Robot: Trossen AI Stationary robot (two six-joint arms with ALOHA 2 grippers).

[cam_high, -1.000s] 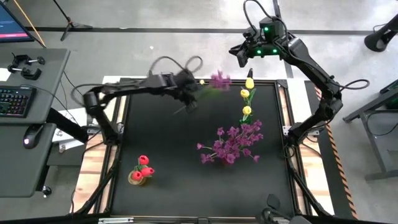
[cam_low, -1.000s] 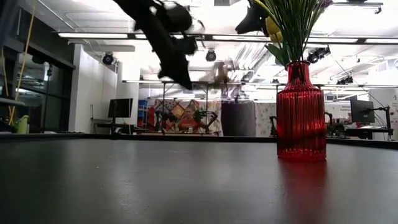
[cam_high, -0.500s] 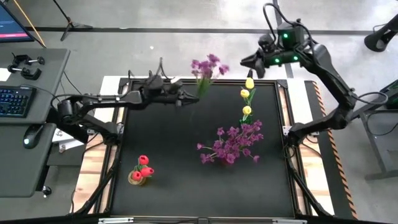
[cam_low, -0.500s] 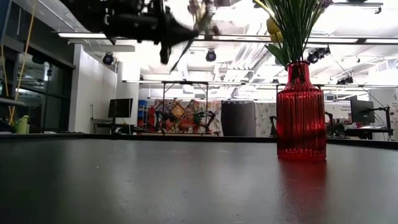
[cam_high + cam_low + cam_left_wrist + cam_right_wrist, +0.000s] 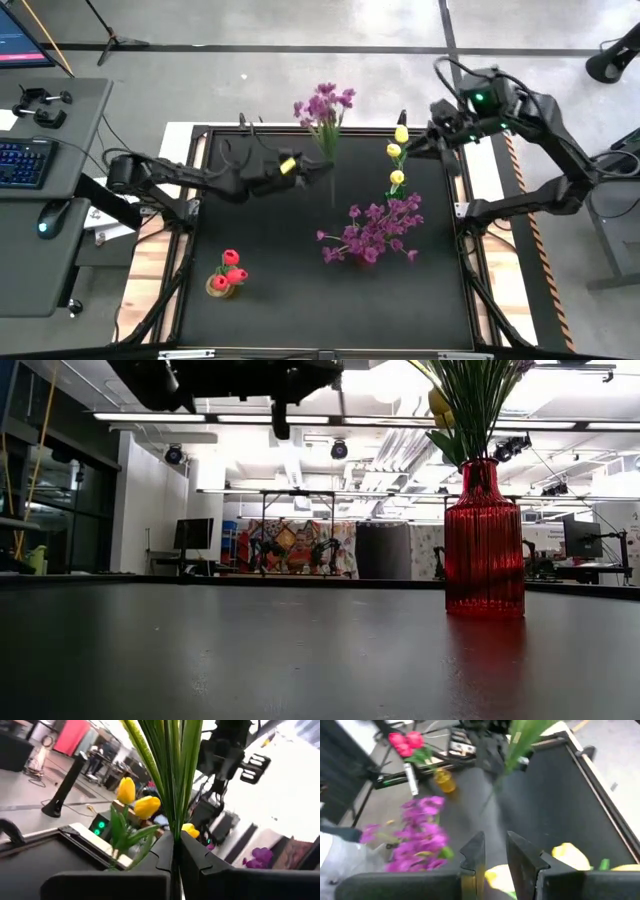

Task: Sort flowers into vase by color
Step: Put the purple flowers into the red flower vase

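A purple spray [image 5: 322, 108] is held by its green stem in the left gripper [image 5: 322, 172], whose jaws are pressed tight on the stalks, as the left wrist view confirms. The stem's long axis runs from the gripper toward the table's far edge, the blossoms lying beyond that edge in the high view. The purple bunch already standing in its vase [image 5: 372, 230] lies on the near, right-hand side of the left gripper, with the yellow tulips [image 5: 398, 152] off to its right at the far side. The left arm is judged the nearer to that bunch. The spray would probably have to be brought upright before lowering. The right gripper [image 5: 428, 143], narrowly parted and holding nothing, hangs just beside the yellow tulips. Red tulips [image 5: 228, 270] stand near the front left.
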